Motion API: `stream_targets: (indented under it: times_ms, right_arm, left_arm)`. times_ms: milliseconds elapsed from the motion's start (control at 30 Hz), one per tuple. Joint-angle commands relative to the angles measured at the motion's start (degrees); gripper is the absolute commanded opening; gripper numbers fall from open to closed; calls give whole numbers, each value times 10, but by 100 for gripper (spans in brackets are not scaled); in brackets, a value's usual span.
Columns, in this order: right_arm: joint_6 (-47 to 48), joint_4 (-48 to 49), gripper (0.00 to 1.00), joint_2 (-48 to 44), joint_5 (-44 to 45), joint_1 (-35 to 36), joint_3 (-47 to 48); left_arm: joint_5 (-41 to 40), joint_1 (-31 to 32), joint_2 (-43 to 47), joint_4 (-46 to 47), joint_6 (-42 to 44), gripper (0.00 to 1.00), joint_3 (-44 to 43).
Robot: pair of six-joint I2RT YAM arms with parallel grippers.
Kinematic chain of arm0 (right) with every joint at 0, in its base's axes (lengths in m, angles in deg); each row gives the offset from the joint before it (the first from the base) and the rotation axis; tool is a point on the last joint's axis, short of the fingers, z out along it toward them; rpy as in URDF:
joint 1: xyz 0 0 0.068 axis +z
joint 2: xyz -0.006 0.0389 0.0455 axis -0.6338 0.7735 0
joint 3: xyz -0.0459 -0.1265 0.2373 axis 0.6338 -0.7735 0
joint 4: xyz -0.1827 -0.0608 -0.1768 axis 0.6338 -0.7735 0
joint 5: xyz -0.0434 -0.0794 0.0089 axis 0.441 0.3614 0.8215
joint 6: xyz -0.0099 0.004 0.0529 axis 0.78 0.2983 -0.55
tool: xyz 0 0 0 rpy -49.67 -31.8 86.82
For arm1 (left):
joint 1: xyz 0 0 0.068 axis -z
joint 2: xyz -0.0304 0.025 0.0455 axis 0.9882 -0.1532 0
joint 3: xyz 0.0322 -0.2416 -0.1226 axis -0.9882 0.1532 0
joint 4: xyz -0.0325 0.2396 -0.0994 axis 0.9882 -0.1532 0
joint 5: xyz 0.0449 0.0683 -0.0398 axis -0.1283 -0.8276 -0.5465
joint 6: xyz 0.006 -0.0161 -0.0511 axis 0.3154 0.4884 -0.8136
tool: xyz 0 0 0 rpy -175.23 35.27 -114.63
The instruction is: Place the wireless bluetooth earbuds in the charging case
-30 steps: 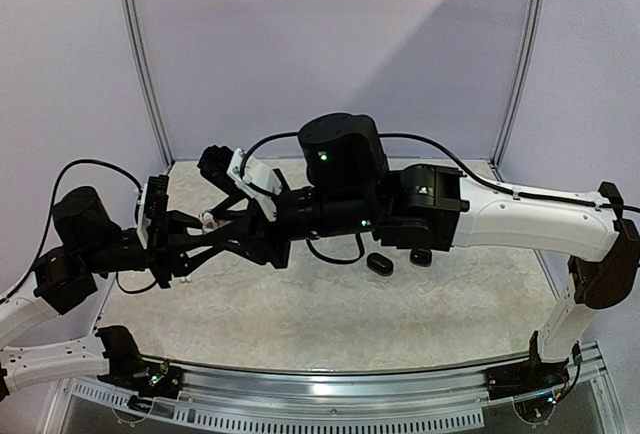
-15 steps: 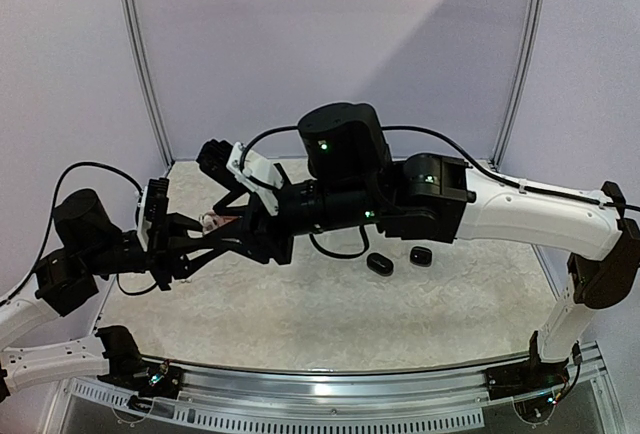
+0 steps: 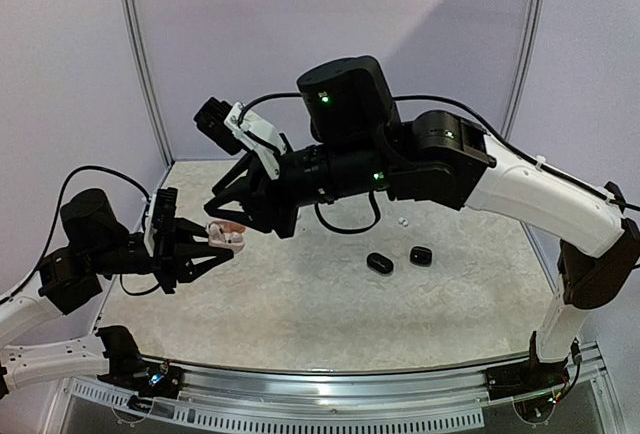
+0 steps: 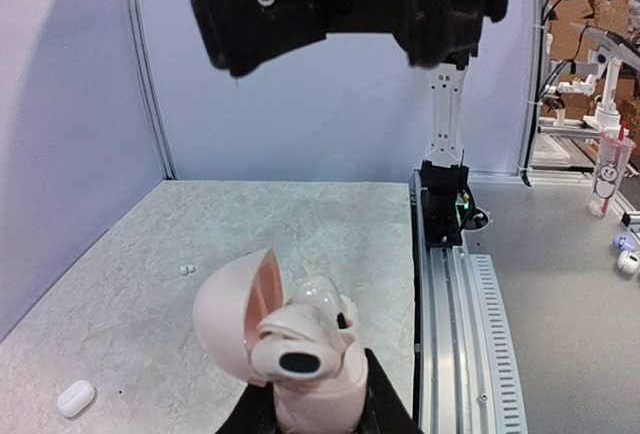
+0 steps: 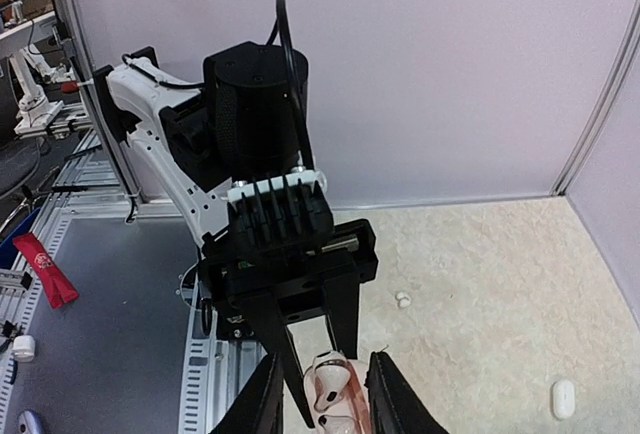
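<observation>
Your left gripper [image 3: 214, 247] clamps the open charging case [image 4: 312, 394], with an earbud [image 4: 318, 300] sitting in its top. Your right gripper [image 5: 328, 394] hangs just above, fingers spread.

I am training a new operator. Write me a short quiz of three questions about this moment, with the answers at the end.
1. True or false: the lid of the charging case is shut.
2. Choose one. The right gripper is: A) open, above the case and not touching it; B) shut on the case; C) shut, beside the case.
3. Fill in the missing word: the case is held off the table by the ____ gripper.

Key:
1. False. The lid stands open.
2. A.
3. Left. The left gripper grips the case at its lower body.
</observation>
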Motion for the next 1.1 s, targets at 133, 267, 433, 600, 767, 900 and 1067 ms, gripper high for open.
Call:
stream_targets:
  times_ms: [133, 267, 433, 600, 767, 900, 1067]
  right_arm:
    - [-100, -126, 29, 59, 48, 13, 69]
    - [-99, -119, 25, 64, 53, 20, 68]
    - [-76, -86, 25, 64, 59, 25, 70]
    - [-59, -80, 27, 62, 79, 24, 70]
    - [-47, -79, 32, 63, 83, 24, 70]
    - [-24, -67, 32, 71, 71, 25, 76]
    - [-7, -88, 32, 92, 66, 25, 97]
  left_arm:
    - [4, -1, -14, -23, 29, 0, 5]
    - [4, 1, -20, -22, 30, 0, 6]
    - [5, 2, -23, -28, 31, 0, 5]
    - [5, 2, -22, -33, 33, 0, 4]
    - [7, 2, -22, -33, 34, 0, 3]
    - [10, 3, -24, -30, 34, 0, 5]
    - [8, 3, -21, -32, 33, 0, 4]
